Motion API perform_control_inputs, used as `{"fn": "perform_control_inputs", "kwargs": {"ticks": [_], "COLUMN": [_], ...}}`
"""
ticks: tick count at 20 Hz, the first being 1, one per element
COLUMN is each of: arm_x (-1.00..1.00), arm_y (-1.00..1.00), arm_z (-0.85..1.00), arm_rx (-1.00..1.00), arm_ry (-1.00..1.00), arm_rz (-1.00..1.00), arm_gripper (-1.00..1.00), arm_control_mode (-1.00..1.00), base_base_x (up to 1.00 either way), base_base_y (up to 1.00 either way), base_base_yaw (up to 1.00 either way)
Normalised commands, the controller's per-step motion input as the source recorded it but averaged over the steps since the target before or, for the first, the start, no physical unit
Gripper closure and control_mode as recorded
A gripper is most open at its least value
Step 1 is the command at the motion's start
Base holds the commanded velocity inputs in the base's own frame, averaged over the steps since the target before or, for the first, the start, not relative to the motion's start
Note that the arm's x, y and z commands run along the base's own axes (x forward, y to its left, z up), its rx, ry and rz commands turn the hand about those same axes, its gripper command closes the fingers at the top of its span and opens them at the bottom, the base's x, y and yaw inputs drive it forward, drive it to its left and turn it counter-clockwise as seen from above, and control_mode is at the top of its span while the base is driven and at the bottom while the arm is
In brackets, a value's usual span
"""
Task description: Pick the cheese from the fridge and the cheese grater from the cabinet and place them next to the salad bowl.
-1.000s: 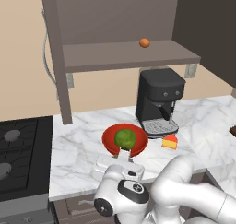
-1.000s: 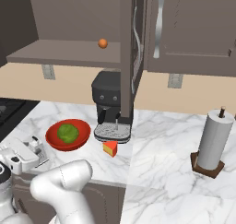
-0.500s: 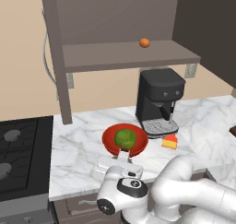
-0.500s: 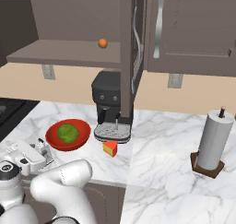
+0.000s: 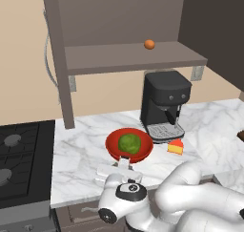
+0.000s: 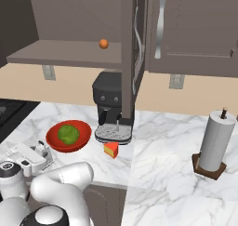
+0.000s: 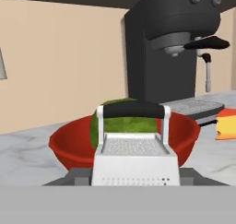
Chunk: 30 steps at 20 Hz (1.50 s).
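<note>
The silver cheese grater (image 7: 136,154) with its dark handle stands upright just in front of the red salad bowl (image 7: 64,147). My gripper (image 7: 134,177) has a finger against each of its sides and looks shut on it. From the left base view the gripper (image 5: 121,169) and grater (image 5: 123,163) sit at the bowl's (image 5: 114,149) near rim, low over the marble counter. The green leafy ball (image 5: 129,142) lies in the bowl. The cheese (image 5: 175,146) wedge rests on the counter right of the bowl, by the coffee machine; it is also the cheese (image 6: 110,149) in the right base view.
A black coffee machine (image 5: 164,102) stands behind the cheese. A small orange ball (image 5: 149,44) lies on the cabinet shelf (image 5: 119,59) above. A stove (image 5: 19,159) borders the counter on the left. A paper towel roll (image 6: 214,143) stands far right.
The hand with the grater has shifted a little left and lower in front of the bowl. Bowl, cheese and coffee machine have not moved.
</note>
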Motion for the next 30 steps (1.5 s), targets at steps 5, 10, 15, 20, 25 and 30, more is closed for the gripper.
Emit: {"fn": "perform_control_inputs", "kwargs": {"ticks": [5, 10, 15, 20, 25, 30], "arm_x": [0.10, 0.03, 0.03, 0.23, 0.20, -0.03], "arm_y": [0.32, 0.15, 0.00, 0.00, 0.00, 0.00], "arm_z": [-0.03, -0.16, -0.42, -0.45, -0.24, 0.11], "arm_rx": [0.00, 0.00, 0.06, 0.06, 0.06, 0.01], "arm_ry": [-0.05, -0.09, -0.19, -0.17, -0.12, -0.16], "arm_rz": [0.00, 0.00, 0.00, 0.00, 0.00, 0.00], "arm_gripper": [1.00, 1.00, 1.00, 1.00, -1.00, -1.00], "arm_control_mode": [-1.00, -1.00, -1.00, -1.00, -1.00, -1.00], "base_base_x": [0.00, 0.00, 0.00, 0.00, 0.00, 0.00], "base_base_y": [0.00, 0.00, 0.00, 0.00, 0.00, 0.00], "base_base_yaw": [0.00, 0.00, 0.00, 0.00, 0.00, 0.00]}}
